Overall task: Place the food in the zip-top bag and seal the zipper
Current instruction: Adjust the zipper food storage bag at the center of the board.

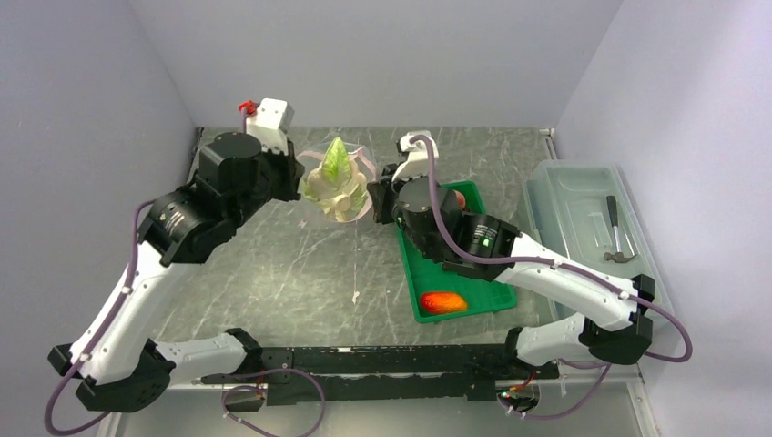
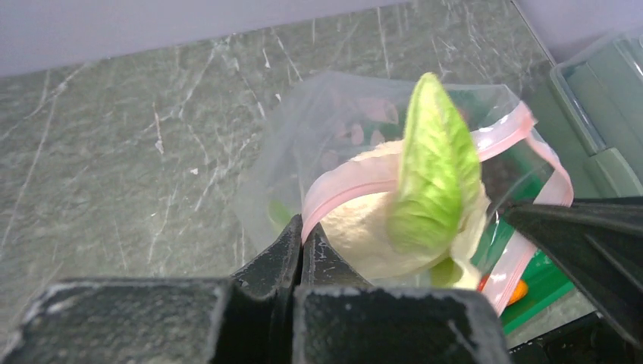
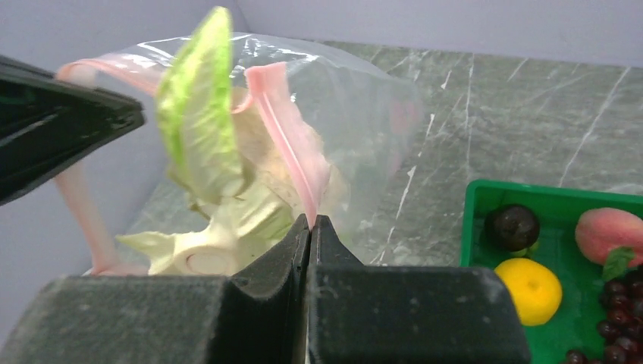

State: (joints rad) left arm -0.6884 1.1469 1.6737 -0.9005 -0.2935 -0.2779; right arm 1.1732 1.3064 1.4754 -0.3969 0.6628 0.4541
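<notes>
- Table (image 1: 291,273): grey marbled stone-look top, matte, pale walls on three sides.
- Box (image 1: 564,191): large clear plastic box with a lid, far right on the table. A grey hammer (image 1: 619,238) lies inside it.
- Left arm (image 1: 127,300): white and black, reaches from the near left corner to the far middle, elbow bent, wrist turned right.
- Right arm (image 1: 564,278): reaches from the near right across the tray to the far middle, wrist turned left.
- Tray (image 1: 414,264): green hard plastic, rectangular with a low rim, right of centre and partly under the right arm.
- Bag (image 2: 303,129): clear crinkly plastic, held up off the table at the far middle between both grippers, mouth open.
- Cauliflower (image 2: 436,167): pale cream ribbed base and pointed green leaf, sits in the bag's mouth with the tip poking out past the strip.
- Zipper strip (image 2: 356,178): narrow, pale pink, bowed open around the cauliflower.
- Left gripper (image 2: 301,243): black fingers pinched on the strip at the left side of the mouth.
- Right gripper (image 3: 311,227): fingers pinched on the strip at the right side.
- In the tray: oblong red-orange fruit (image 1: 443,301) at the near end. At the far end are a peach (image 3: 606,231), a glossy yellow lemon (image 3: 528,290), a dark round fruit (image 3: 512,226) and bumpy dark red grapes (image 3: 618,311).
</notes>
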